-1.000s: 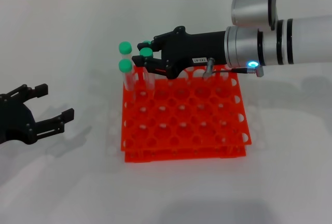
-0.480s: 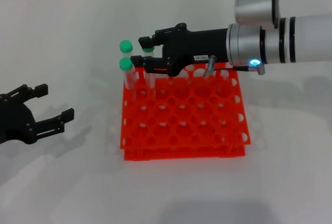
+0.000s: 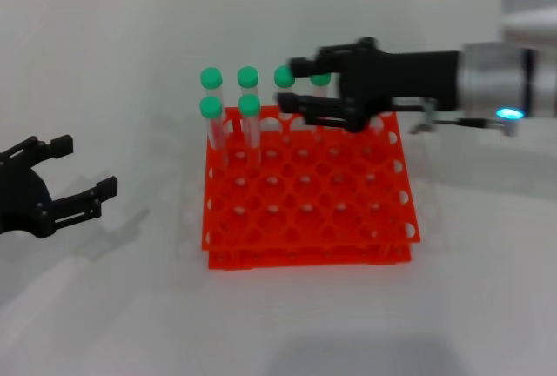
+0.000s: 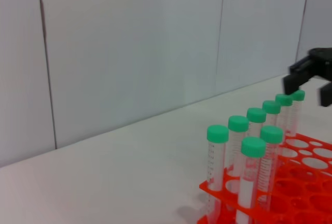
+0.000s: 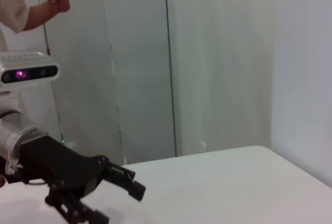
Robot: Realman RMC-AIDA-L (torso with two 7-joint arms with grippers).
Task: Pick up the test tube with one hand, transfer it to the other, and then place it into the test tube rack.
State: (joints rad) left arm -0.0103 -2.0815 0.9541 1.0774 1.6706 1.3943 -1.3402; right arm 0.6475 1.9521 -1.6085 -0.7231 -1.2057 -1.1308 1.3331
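Black and spread, the right claw (image 3: 298,86) sits right of centre in the upper half of the head view, above the far edge of the test tube rack (image 3: 306,189). One fingertip (image 3: 299,67) lies beside a green cap in the back row; the other fingertip (image 3: 285,102) lies lower, over the rack's far holes. Nothing is pinched between them. Its silver wrist, at the right edge, carries a blue light (image 3: 504,115).

Left of the claw, the test tube (image 3: 250,120) stands upright in a rack hole, second in the front row of two, its green cap free of both fingers. One more capped tube (image 3: 211,124) stands just left of it, and six more fill the row behind. From the left wrist view, the rack (image 4: 290,190) occupies the lower right with all eight tubes upright, and the right claw (image 4: 313,76) appears at the right edge past the farthest cap.

White surface (image 3: 104,71) carries the rack. The left claw (image 3: 71,177) rests at the left edge of the head view, spread and holding nothing, well apart from the rack.
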